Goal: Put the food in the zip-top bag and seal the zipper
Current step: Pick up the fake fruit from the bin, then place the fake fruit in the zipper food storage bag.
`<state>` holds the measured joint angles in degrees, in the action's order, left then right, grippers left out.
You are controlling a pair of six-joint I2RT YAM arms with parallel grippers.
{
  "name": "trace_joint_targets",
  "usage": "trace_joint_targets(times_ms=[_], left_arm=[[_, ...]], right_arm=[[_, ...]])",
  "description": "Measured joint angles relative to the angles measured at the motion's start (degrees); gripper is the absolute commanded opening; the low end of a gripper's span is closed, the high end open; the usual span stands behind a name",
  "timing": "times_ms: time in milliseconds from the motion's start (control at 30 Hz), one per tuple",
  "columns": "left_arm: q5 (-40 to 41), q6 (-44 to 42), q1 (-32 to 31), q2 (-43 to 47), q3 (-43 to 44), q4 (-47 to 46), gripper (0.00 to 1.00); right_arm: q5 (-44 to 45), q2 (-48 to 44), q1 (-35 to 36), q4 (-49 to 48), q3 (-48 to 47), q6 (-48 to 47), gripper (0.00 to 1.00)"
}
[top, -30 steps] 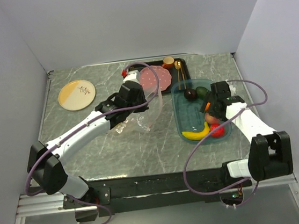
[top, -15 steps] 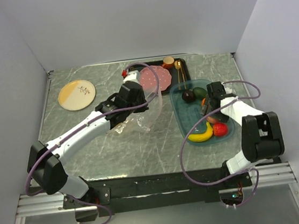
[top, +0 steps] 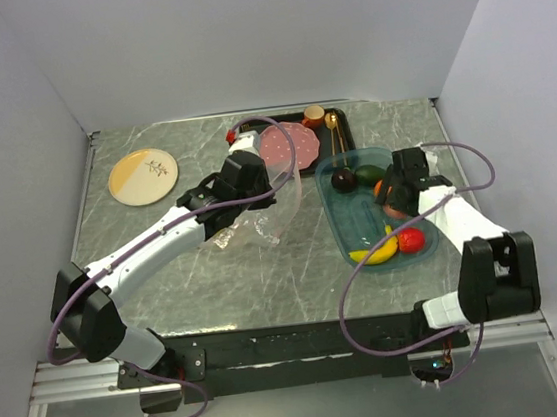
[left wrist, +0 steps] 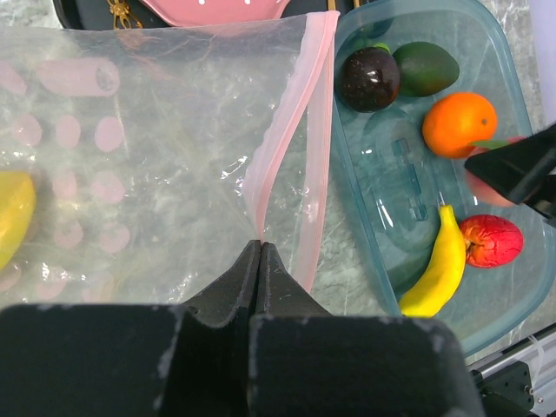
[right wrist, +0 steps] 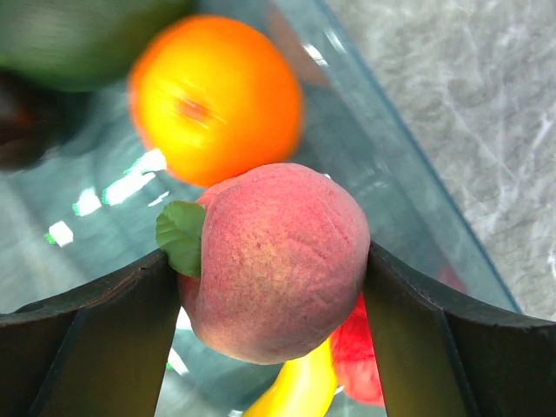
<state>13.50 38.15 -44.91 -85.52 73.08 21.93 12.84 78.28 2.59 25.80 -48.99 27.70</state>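
Note:
The zip-top bag (top: 256, 223) lies crinkled at mid-table. My left gripper (left wrist: 261, 245) is shut on the near end of its pink zipper (left wrist: 300, 130), holding the mouth toward the blue tray (top: 346, 226). Something yellow (left wrist: 13, 213) shows through the bag's left side. My right gripper (right wrist: 274, 269) is over the tray, shut on the pink peach (right wrist: 274, 261), with both fingers touching its sides. Beside it are the orange (right wrist: 217, 95), banana (left wrist: 439, 265) and red apple (left wrist: 491, 241). A dark fruit (left wrist: 368, 78) and a green one (left wrist: 426, 68) sit at the tray's far end.
A black tray (top: 342, 121) at the back holds the pink dotted plate (top: 277, 148), gold cutlery (top: 332, 134) and a small red cup (top: 314, 116). A cream and orange plate (top: 143, 176) lies at the back left. Grey walls close in both sides.
My right gripper's jaws have come in onto the peach and its arm has shifted a little over the tray. The left arm and the bag have not moved.

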Motion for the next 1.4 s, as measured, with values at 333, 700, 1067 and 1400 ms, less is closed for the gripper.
trace_joint_targets(times_ms=[333, 700, 1067, 1400], left_arm=[[0.0, 0.0, 0.0, 0.0, 0.0, 0.2, 0.01], [0.0, 0.5, 0.1, 0.0, 0.0, 0.2, 0.01], [-0.1, 0.5, 0.1, 0.0, -0.5, 0.0, 0.01], [0.0, 0.5, 0.3, 1.1, -0.8, 0.1, 0.01]], right_arm=[[-20.3, -15.1, 2.9, -2.6, -0.1, 2.6, 0.54], [-38.1, -4.4, 18.1, -22.1, -0.5, 14.8, 0.55], [-42.9, 5.0, 22.2, -28.2, -7.8, 17.6, 0.57], [-39.9, 10.0, 23.7, -25.7, -9.2, 17.4, 0.59]])
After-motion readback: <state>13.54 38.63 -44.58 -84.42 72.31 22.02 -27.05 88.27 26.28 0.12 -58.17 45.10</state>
